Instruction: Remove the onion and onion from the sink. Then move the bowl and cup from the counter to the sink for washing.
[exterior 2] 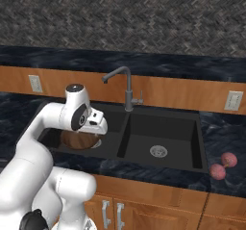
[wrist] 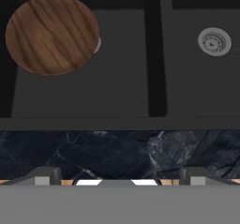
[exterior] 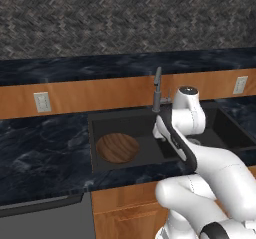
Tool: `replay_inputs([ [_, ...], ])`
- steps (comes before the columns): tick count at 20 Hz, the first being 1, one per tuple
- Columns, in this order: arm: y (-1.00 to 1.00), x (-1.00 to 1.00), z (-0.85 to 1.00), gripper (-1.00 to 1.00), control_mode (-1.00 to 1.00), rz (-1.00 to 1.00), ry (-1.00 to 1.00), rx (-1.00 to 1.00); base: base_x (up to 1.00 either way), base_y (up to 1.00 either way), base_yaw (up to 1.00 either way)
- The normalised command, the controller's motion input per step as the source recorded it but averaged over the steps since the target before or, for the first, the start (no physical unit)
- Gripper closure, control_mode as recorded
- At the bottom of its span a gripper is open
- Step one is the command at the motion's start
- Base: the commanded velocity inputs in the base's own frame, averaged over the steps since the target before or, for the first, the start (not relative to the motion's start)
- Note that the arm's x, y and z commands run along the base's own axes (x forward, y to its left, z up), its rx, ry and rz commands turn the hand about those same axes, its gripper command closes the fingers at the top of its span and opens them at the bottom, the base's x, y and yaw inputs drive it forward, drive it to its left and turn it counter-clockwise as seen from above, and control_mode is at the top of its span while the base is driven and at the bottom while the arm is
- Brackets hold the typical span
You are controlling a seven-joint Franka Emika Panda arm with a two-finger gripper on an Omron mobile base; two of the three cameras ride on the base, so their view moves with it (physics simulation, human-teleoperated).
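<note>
The bowl (exterior: pixel 117 147) is a wide, shallow round of brown wood grain, its streaks running across the flat inside. In the left base view it lies in the left-centre of the frame, on the floor of one basin of the sink (exterior: pixel 100 120); in the hand view it fills the upper left, covering most of a round metal drain whose pale edge peeps out at its right side. There is one bowl.

The sink is black with two basins parted by a ridge. The other basin holds nothing but its metal drain (exterior 2: pixel 158 151), in the centre of the right base view. A grey gooseneck faucet (exterior 2: pixel 126 87) stands behind the ridge.

Two onions (exterior 2: pixel 223 166), small pinkish-red balls, sit just beside each other on the dark marbled surface (exterior 2: pixel 226 137) at the lower right of the right base view, outside the sink.

The fingers (wrist: pixel 47 175) stand spread wide at the bottom of the hand view, with nothing between them; beyond them lie the surface's front edge and the sink.

Two pale wall outlets (exterior 2: pixel 35 83) show on the wooden strip behind the sink, one at each side.
</note>
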Motion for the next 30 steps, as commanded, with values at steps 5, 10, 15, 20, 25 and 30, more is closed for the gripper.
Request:
replay_inputs([
  [5,-0.08,-0.16,0.04,-1.0,-1.0,0.0,0.0,-0.01,0.0,0.0,0.0],
  [10,-0.06,-0.12,0.01,-1.0,-1.0,0.0,0.0,0.0,0.0,0.0,0.0],
  [15,-0.04,-0.13,0.01,-1.0,-1.0,0.0,0.0,0.0,0.0,0.0,0.0],
  [20,-0.01,-0.07,0.0,-1.0,-1.0,0.0,0.0,0.0,0.0,0.0,0.0],
  [25,0.0,0.0,0.0,-1.0,-1.0,0.0,0.0,0.0,0.0,0.0,0.0],
  [30,0.0,0.0,0.0,-1.0,-1.0,0.0,0.0,0.0,0.0,0.0,0.0],
])
